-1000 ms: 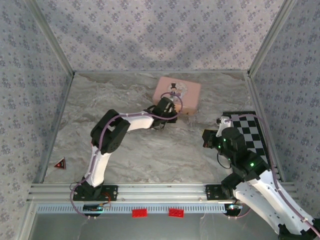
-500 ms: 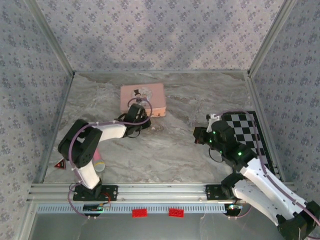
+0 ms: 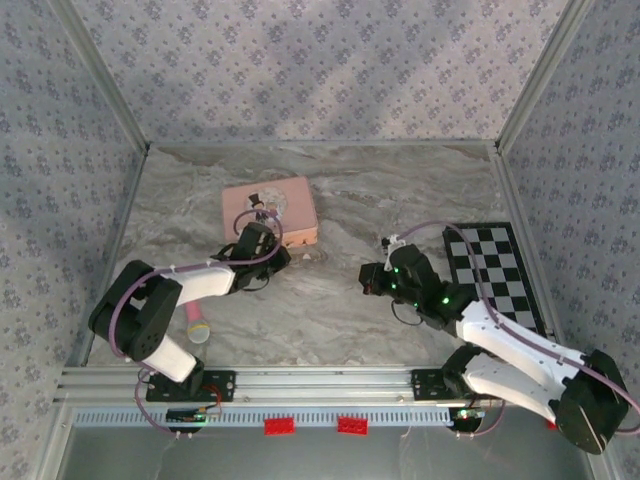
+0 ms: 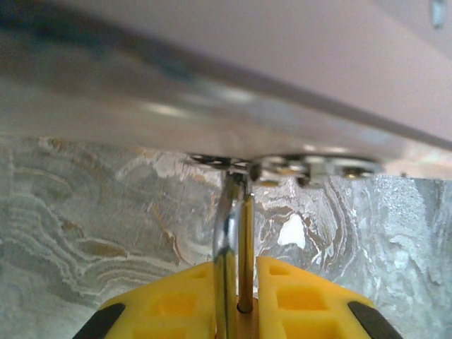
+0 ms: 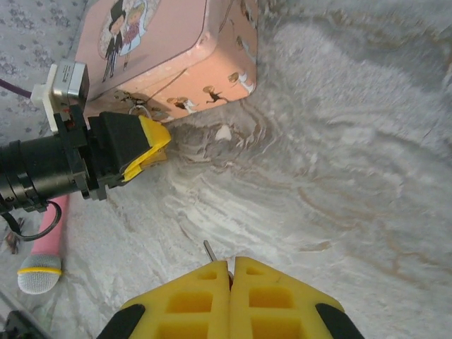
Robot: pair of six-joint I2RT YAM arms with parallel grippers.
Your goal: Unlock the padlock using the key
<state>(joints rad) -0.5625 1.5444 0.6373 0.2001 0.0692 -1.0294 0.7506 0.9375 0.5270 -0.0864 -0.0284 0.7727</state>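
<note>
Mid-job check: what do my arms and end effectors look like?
The left arm and right arm have white links, black joints and looping purple cables; green lights dot the right. The left end effector and right end effector have yellow, grid-recessed fingers.

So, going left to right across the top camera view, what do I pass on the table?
pink toy microphone → pink picture tin → right gripper → checkered board
</note>
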